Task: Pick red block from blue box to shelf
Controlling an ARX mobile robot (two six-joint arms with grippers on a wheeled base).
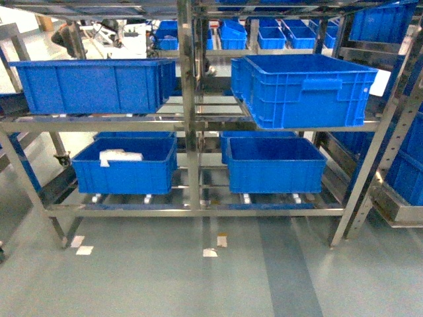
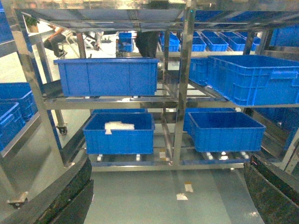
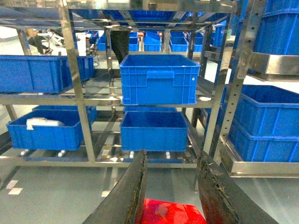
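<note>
The red block (image 3: 172, 213) sits low between the two dark fingers of my right gripper (image 3: 172, 155), which is shut on it; only its glossy top shows at the bottom edge of the right wrist view. The shelf (image 1: 190, 125) of shiny steel posts and rails stands straight ahead, and the shelf (image 3: 84, 100) fills the space beyond the held block. My left gripper (image 2: 170, 164) is wide open over bare floor, with nothing between its fingers (image 2: 56, 196). Blue boxes are in view. Neither gripper shows in the head view.
Bright blue ribbed crates fill the rack: an upper right crate (image 1: 304, 86), an upper left crate (image 1: 89, 84), and two lower ones (image 1: 125, 165), (image 1: 274, 164). Another rack with crates (image 3: 266, 121) stands to the right. Tape marks (image 1: 210, 251) lie on the grey floor.
</note>
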